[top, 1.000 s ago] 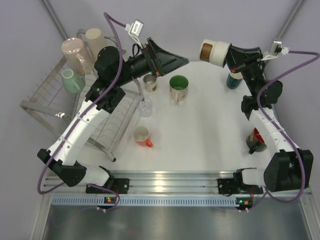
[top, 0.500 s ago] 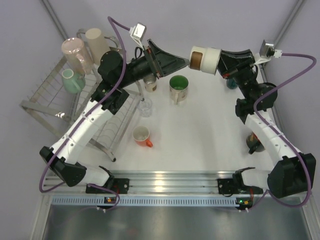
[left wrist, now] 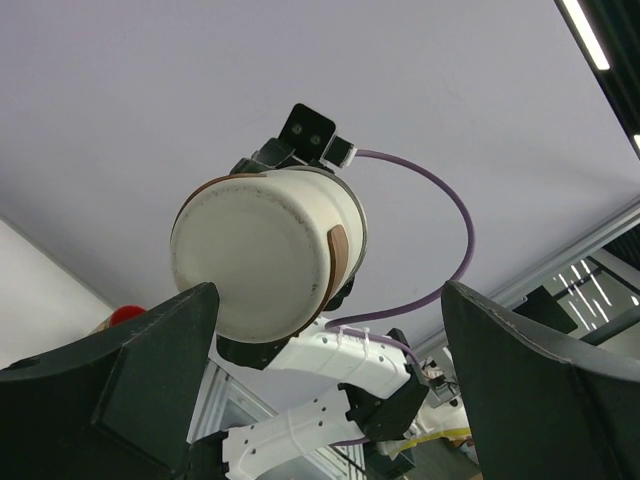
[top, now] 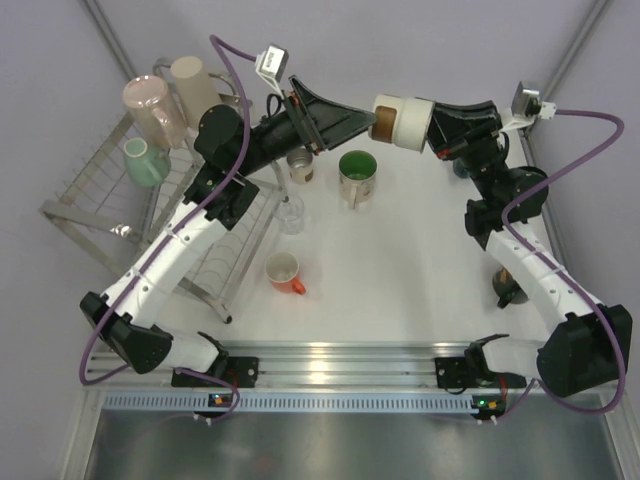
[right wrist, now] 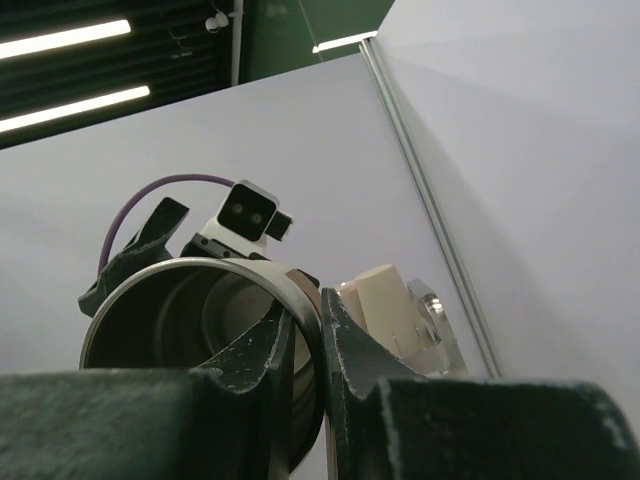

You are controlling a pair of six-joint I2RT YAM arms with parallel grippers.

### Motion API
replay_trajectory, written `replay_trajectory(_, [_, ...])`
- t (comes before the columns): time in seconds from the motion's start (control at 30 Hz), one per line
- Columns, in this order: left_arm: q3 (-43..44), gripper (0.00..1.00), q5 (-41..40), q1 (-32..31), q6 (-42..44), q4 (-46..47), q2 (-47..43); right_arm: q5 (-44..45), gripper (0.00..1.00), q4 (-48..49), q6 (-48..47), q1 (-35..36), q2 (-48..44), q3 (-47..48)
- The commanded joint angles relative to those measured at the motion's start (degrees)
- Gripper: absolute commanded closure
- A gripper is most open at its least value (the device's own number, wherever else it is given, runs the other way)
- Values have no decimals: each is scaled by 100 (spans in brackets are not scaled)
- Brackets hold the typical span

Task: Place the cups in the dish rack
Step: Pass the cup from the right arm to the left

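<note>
My right gripper (top: pixel 428 124) is shut on the rim of a white, brown-banded cup (top: pixel 398 120), held sideways in the air over the table's far side. One finger (right wrist: pixel 268 345) is inside the cup (right wrist: pixel 190 330) and the other is outside. The cup's base (left wrist: pixel 262 252) faces my left gripper (top: pixel 362 124), which stands wide open with nothing in it (left wrist: pixel 328 300). The base sits right at the tips of its fingers (left wrist: pixel 130 360). The wire dish rack (top: pixel 95 205) at the far left holds pink (top: pixel 150 106), beige (top: pixel 190 80) and teal (top: pixel 146 162) cups.
On the table stand a steel cup (top: pixel 300 166), a green-inside mug (top: pixel 357 176), a clear glass (top: pixel 290 213) and an orange-handled white cup (top: pixel 285 272). A dark teal cup (top: pixel 463 166) is partly hidden behind the right arm. A dark mug (top: pixel 510 287) sits by the right edge.
The right arm has carried the brown-banded cup leftward until its base meets the left gripper's tips. The left gripper stayed wide open and barely shifted.
</note>
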Motion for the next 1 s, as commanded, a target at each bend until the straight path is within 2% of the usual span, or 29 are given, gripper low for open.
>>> replay_trajectory(0.0, [-45,2,104,-46,-330,590,-95,106,100,372,-183,129,-141,129])
replay_trajectory(0.63, [-335,2,-194,-73,-523,590,-130,545,100,900,-631,498,122,366])
replay_trajectory(0.97, [-511,2,-932,-73,-708,581,-394,660,100,768,-1167,507,-150,313])
